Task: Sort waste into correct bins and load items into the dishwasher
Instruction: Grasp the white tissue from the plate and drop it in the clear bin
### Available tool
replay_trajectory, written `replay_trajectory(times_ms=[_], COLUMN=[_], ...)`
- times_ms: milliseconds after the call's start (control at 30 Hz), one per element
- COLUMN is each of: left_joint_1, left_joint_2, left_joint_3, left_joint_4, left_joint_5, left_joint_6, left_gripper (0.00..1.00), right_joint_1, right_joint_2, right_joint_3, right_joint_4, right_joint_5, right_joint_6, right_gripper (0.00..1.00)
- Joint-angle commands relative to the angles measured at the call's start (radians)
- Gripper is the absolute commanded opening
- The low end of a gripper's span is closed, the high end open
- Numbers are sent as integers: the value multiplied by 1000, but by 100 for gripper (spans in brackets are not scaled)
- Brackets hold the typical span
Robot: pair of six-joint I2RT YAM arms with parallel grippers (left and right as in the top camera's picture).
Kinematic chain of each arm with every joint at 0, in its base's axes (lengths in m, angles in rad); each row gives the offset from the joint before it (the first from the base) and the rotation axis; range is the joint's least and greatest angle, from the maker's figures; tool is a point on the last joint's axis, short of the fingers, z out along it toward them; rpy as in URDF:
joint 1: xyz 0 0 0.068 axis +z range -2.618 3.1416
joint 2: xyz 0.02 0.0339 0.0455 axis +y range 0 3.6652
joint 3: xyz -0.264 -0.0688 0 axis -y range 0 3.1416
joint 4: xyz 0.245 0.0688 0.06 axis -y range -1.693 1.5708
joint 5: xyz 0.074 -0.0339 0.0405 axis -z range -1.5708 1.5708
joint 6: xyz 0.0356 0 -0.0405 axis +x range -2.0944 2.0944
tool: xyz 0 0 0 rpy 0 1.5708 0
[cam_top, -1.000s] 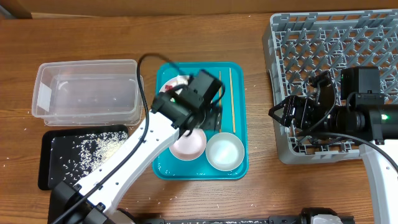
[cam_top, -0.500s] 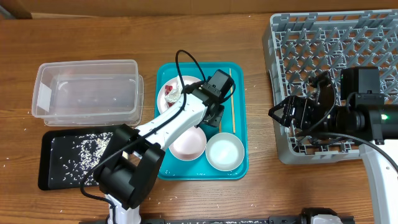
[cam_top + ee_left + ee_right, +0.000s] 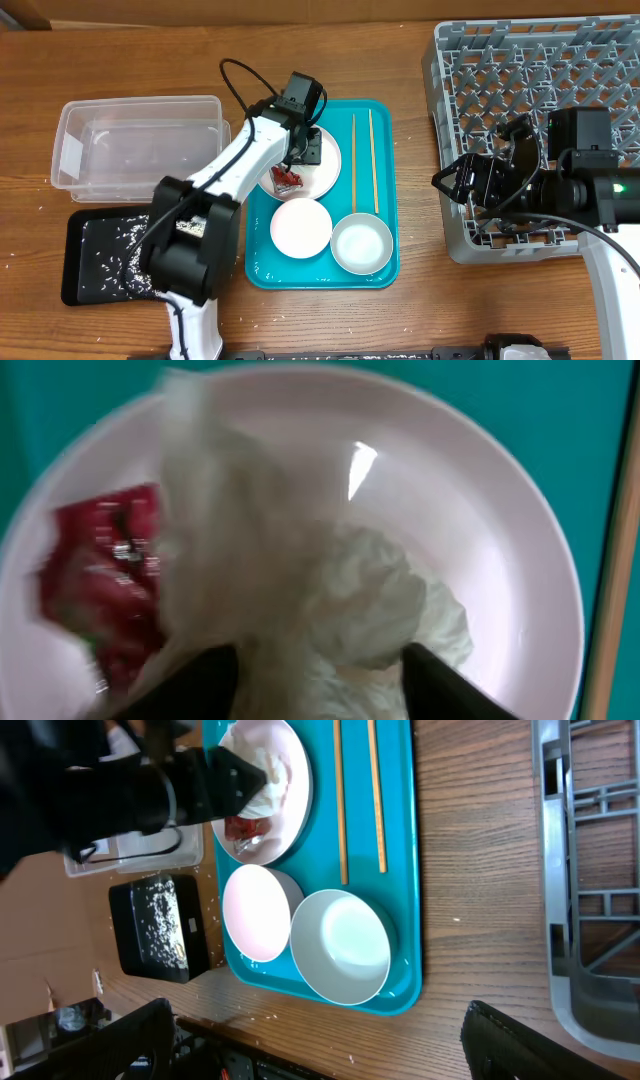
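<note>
The crumpled white napkin [image 3: 350,600] and the red wrapper [image 3: 100,590] lie on the large white plate [image 3: 490,510] at the back of the teal tray [image 3: 385,270]. My left gripper [image 3: 325,685] is open, low over the plate, one finger on each side of the napkin. In the overhead view it [image 3: 300,148] covers the napkin; the wrapper [image 3: 287,180] shows. Two white bowls [image 3: 302,226] [image 3: 361,243] and two chopsticks [image 3: 353,160] [image 3: 373,160] lie on the tray. My right gripper [image 3: 470,182] is open and empty over the grey dish rack's [image 3: 560,90] front left corner.
The clear tub [image 3: 140,145] with a white label stands left of the teal tray. The black tray [image 3: 110,255] with rice grains on it lies in front of the tub. A few rice grains lie loose on the wooden table near the front edge.
My left arm swung from above the bowls to the plate at the back of the tray, uncovering the left bowl. The right arm has not moved.
</note>
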Motion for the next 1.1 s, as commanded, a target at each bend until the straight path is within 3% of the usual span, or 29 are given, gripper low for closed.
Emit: replay_trajectory(times_ms=[0,33,67,100,500,733,900,967,1033,1067], left_joint_1=[-11,-14,-16,-16,145,353,422,422,415,411], left_joint_2=[32,34,34,33,-217,-223,-223,-223,-223,-223], left_joint_3=[15,15,15,16,215,203,198,198,198,198], left_joint_4=[11,9,0,-19,-286,-367,-368,-384,-391,-390], left_joint_5=[114,114,114,112,78,13,-1,-49,-70,-69], left_joint_6=[50,56,71,71,18,-6,-22,-24,-31,-35], left_gripper=[43,37,24,4,4,4,4,13,64,79], right_joint_1=[4,4,4,4,4,4,4,4,4,4], right_joint_2=[-14,-14,-14,-14,-14,-14,-14,-14,-14,-14], right_joint_3=[27,27,27,27,27,27,27,27,27,27], right_joint_4=[3,3,3,2,-6,-6,-6,-6,-7,-7], right_joint_5=[2,2,2,2,2,2,2,2,2,2], right_joint_6=[-2,-1,-2,-2,-2,-2,-2,-2,-2,-2], right_gripper=[93,93,93,93,93,93,93,93,94,93])
